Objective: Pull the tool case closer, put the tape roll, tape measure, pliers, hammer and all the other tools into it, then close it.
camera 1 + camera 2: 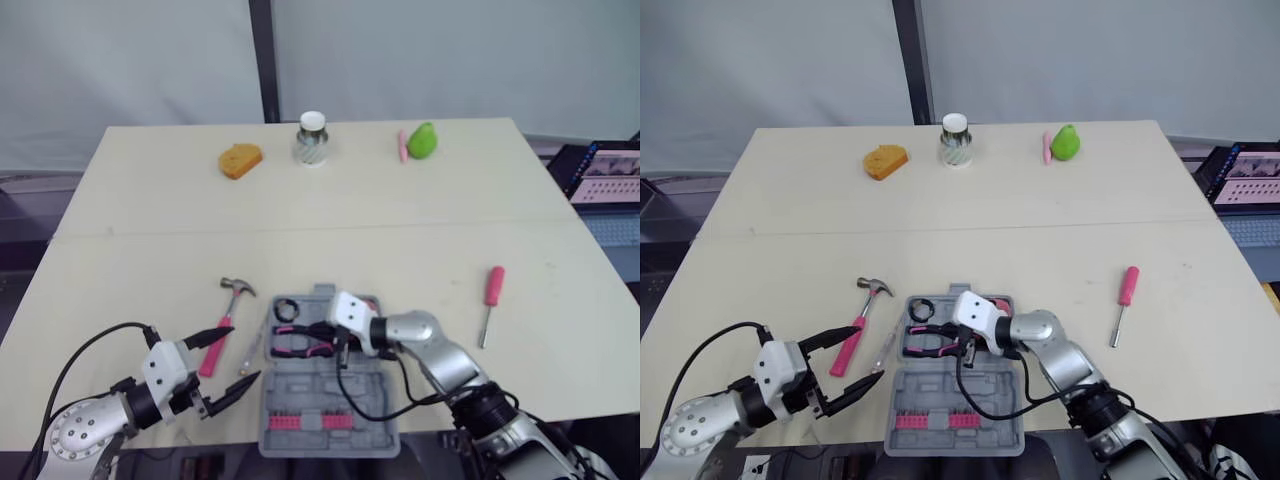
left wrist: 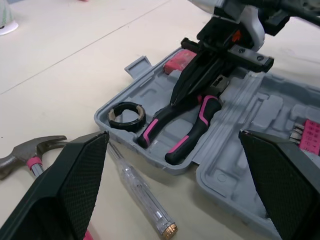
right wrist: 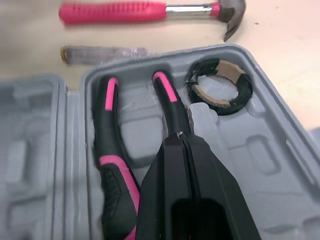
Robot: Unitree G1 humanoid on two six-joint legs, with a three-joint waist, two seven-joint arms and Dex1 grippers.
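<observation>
right gripper (image 3: 181, 137), fingers pinched together, points at the pliers (image 2: 192, 131) in the tool case (image 2: 225, 170); an off-centre push could tip them from their slot. left gripper (image 1: 240, 353) gapes wide.

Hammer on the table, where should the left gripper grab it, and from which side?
Take the hammer by the middle of its pink handle, from above, jaws across it. It lies flat on the table, head pointing away, and the straight handle is nearest the open left gripper. Mind the clear screwdriver beside it.
</observation>
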